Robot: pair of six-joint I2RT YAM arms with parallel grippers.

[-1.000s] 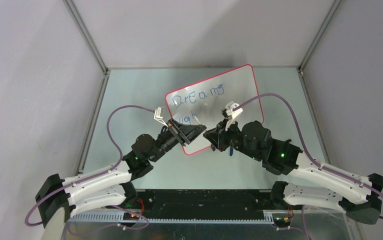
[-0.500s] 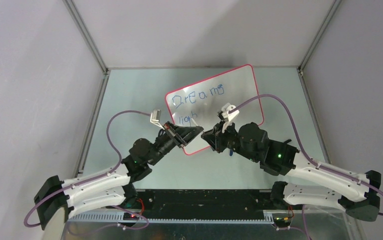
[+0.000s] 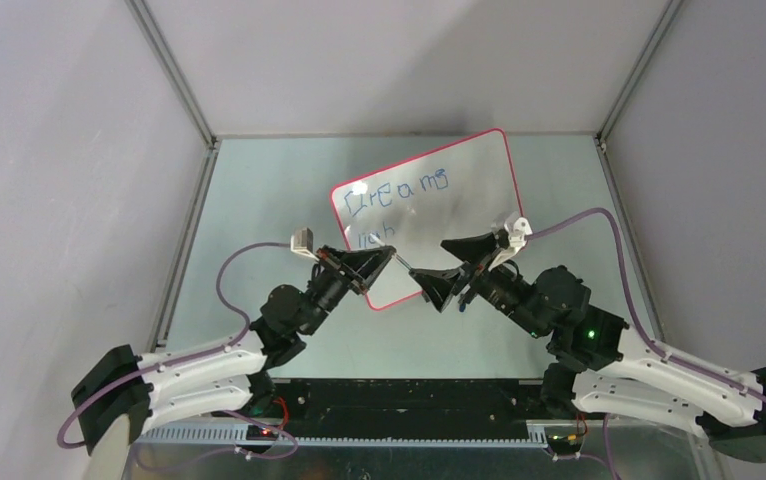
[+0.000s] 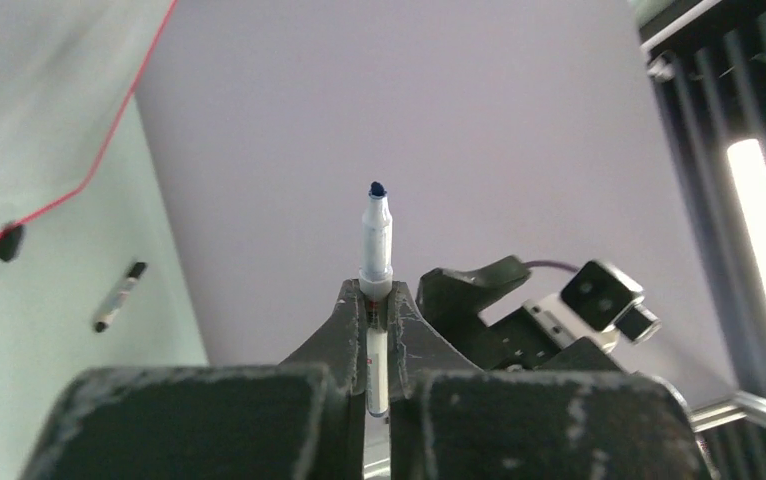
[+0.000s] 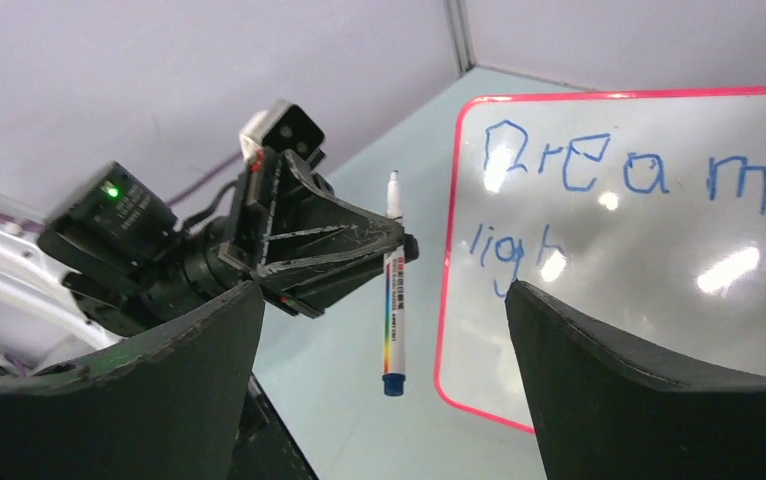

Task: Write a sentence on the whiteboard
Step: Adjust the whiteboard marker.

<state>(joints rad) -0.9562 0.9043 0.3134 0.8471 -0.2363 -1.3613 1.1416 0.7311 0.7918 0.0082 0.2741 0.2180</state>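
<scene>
The whiteboard (image 3: 479,180) sits on the table (image 3: 259,200) in the upper middle of the top frame, turned at an angle, red rim all round, beyond both arms.

Nearest first. Both arm bases are at the bottom edge of the top view, and the arms angle inward to meet around centre frame.

The left fingers (image 4: 344,330) are pinched narrow on a marker (image 4: 376,235). They grip the barrel near the tip end. The cap is off and the blue tip points up and away in the left wrist view. In the right wrist view the marker hangs roughly upright just off the board's left rim, and we see no contact with the board.

The right fingers (image 5: 629,380) are spread wide and hold nothing. They frame the marker and the left fingers from the lower corners of the right wrist view.

On the table at the left of the left wrist view lies a small pen-like stick (image 4: 119,297) with a dark end. We cannot tell whether it is a cap or a spare pen. A black clip foot (image 4: 1,243) shows at the board's rim just above it.

Further out is the sentence (image 5: 599,170), in blue handwriting. The top line reads "Dream" plus one more letter cut off at the frame's right edge. The second line reads "ligh" and stops.

Our read on progress: the first word is done and the second word is unfinished, with at least one letter missing. Anything after that is not yet written. The marker is off the board, so no stroke is in progress.
</scene>
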